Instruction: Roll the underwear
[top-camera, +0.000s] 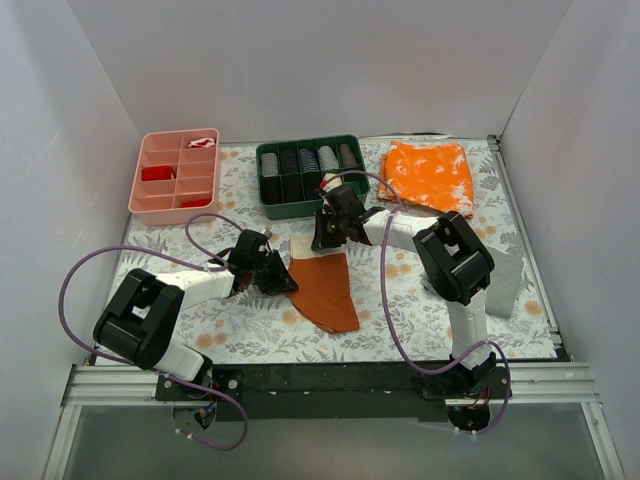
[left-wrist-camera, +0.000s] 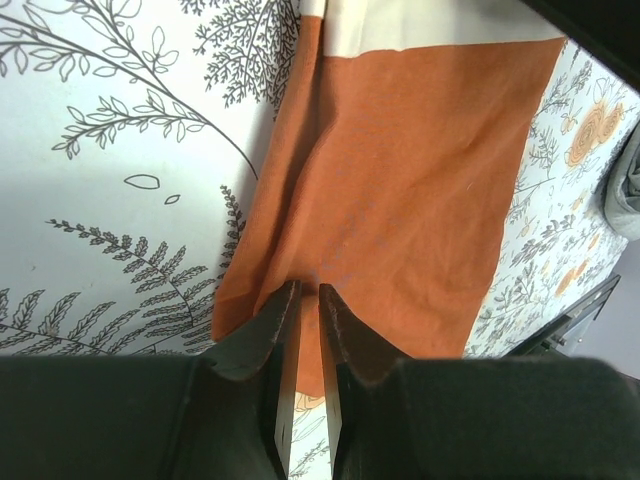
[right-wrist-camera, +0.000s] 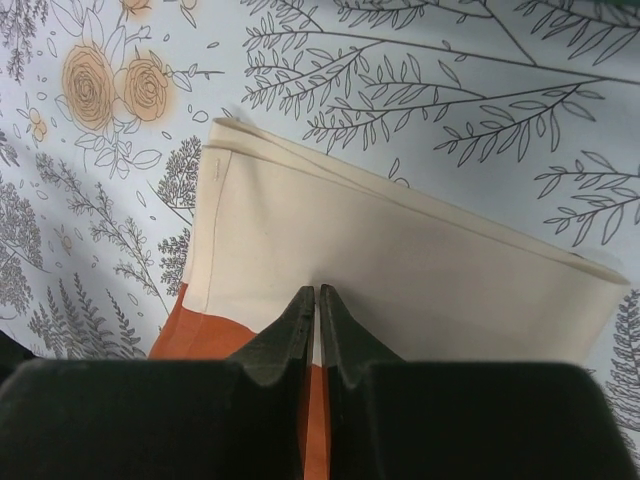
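I am looking at the small soft rust-brown cloth underwear with a pale cream band (top-camera: 325, 290), which is lying flat in the middle of the floral-printed bench (top-camera: 250, 335), between the two arms. Its long axis is running from the cream band at the far end down toward the near edge, slanting a little to the right.

The left end effector (left-wrist-camera: 310, 295) is sitting at the garment's left side edge, so the cloth is spreading away from its tips to the right. The right end effector (right-wrist-camera: 316, 292) is sitting at the far end, just where cream is meeting rust, with the rust panel running back beneath it toward the arm bases. Neither arm is nearer, since both are touching the cloth.

Each end effector is showing its jaws drawn almost together, with only a slit between them. Faint creases are converging on the tips, so I am judging that both are pinching the thin fabric.

The cloth is looking smooth and unrolled, with a doubled fold at the cream edge. I am judging that the roll should travel along the long axis.
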